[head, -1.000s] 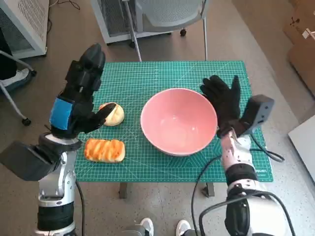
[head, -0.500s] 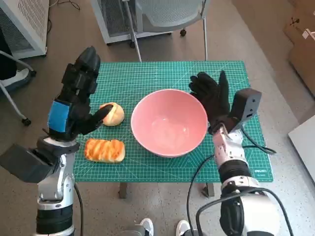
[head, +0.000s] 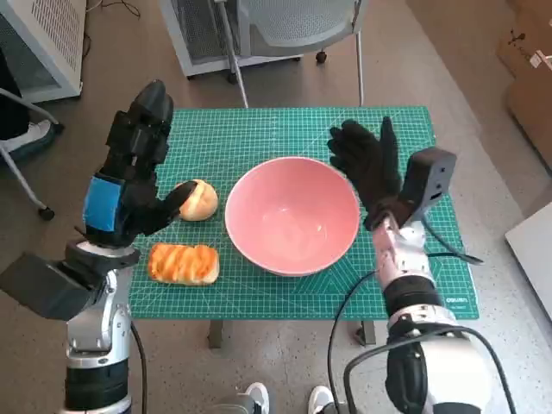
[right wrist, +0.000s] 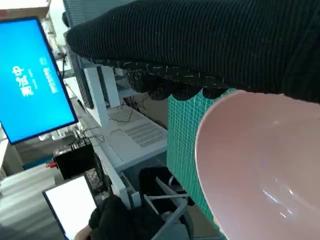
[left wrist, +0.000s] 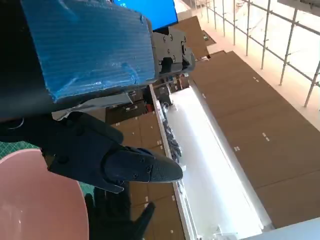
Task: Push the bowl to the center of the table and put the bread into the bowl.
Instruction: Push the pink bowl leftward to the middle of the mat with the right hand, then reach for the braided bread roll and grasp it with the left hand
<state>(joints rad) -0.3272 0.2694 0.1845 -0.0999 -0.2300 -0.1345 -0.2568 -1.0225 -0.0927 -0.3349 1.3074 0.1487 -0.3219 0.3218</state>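
Head view: the bowl (head: pixel 291 215) sits near the middle of the bench (head: pixel 259 138), the right robot hand (head: pixel 366 164) spread, holding nothing, against its right rim. The left robot hand (head: pixel 129 177), fingers apart and empty, hovers beside the round bread (head: pixel 198 200); the loaf (head: pixel 183 263) lies nearer the front edge.

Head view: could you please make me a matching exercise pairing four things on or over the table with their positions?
Things:
1. pink bowl
2. round bun
3. glazed loaf
4. right hand

Positions:
A. near the table's front edge, on the robot's left
B. against the bowl's rim on the robot's right
C. about mid-table
D. beside the left hand, left of the bowl

Pairs: 1-C, 2-D, 3-A, 4-B
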